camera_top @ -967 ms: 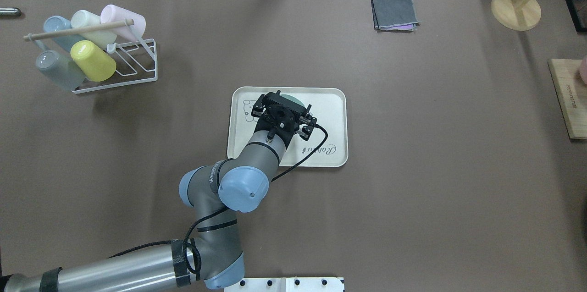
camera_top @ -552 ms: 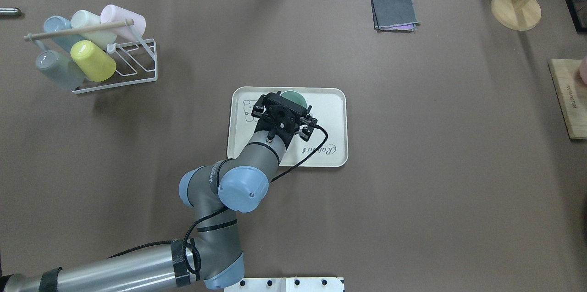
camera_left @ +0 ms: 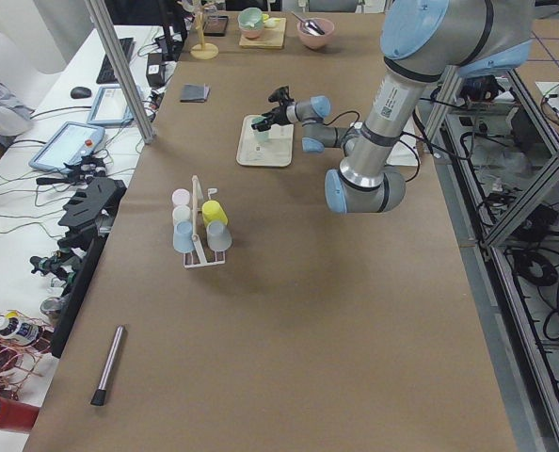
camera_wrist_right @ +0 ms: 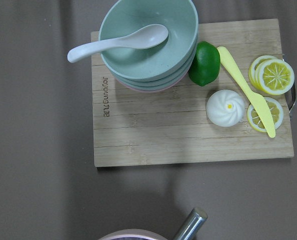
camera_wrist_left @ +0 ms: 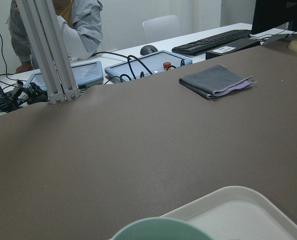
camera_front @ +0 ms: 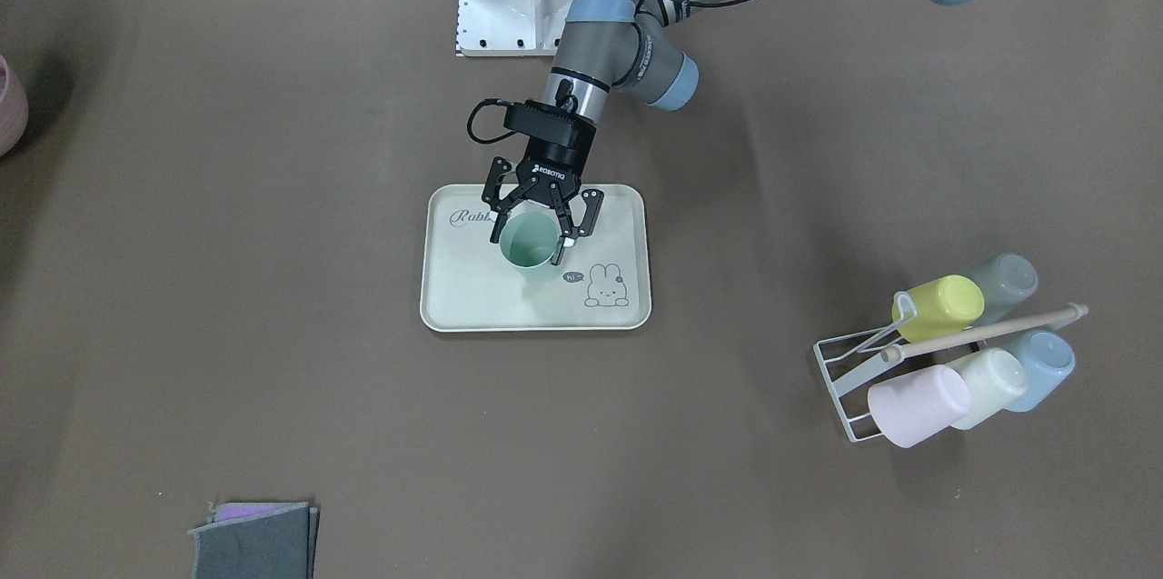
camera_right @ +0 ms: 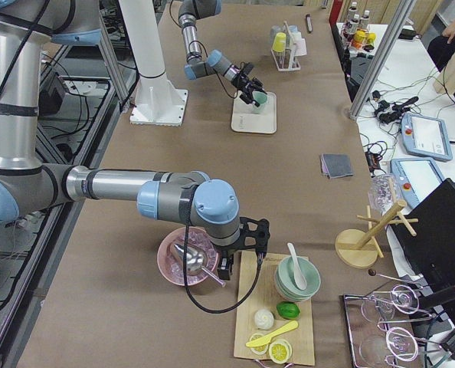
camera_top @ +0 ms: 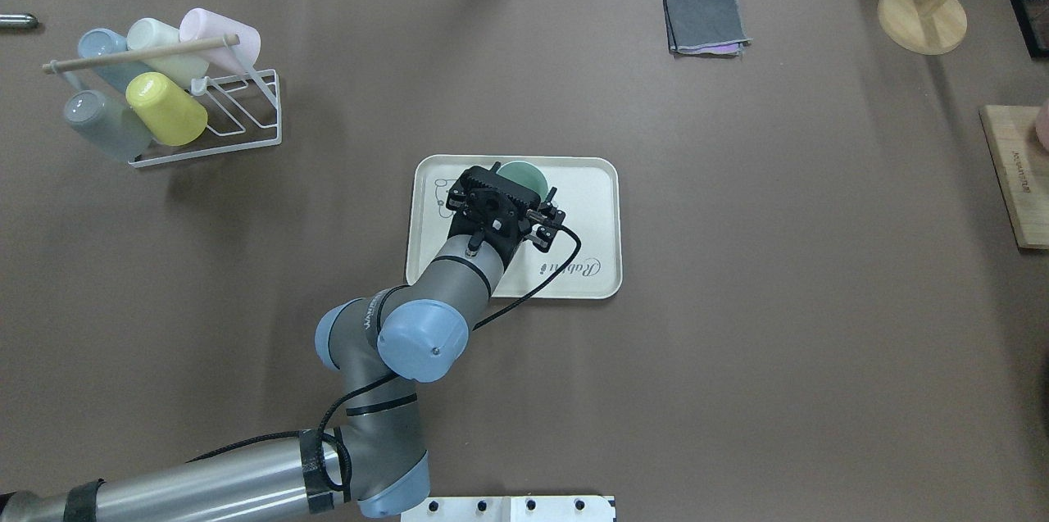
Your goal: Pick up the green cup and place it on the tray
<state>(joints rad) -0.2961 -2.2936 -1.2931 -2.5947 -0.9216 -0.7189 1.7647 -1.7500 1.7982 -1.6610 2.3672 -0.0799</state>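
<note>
The green cup (camera_front: 530, 254) stands upright on the cream tray (camera_front: 454, 297), near its middle and beside the bunny drawing. My left gripper (camera_front: 531, 235) hangs over it, open, with one finger on each side of the cup's rim. From overhead the gripper body covers part of the cup (camera_top: 524, 174). The left wrist view shows the cup's rim (camera_wrist_left: 158, 230) and a tray corner (camera_wrist_left: 248, 210). My right gripper (camera_right: 241, 249) shows only in the exterior right view, over a pink bowl (camera_right: 185, 261). It is open.
A white wire rack (camera_top: 238, 129) with several cups, one of them yellow-green (camera_top: 166, 108), stands at the far left. A folded grey cloth (camera_top: 705, 22) lies at the back. At the right are a wooden stand (camera_top: 922, 14) and a cutting board (camera_wrist_right: 188, 125) with bowls and fruit.
The left arm's elbow has shifted slightly left and the gripper has stayed about in place over the tray. More of the green cup's rim shows now.
</note>
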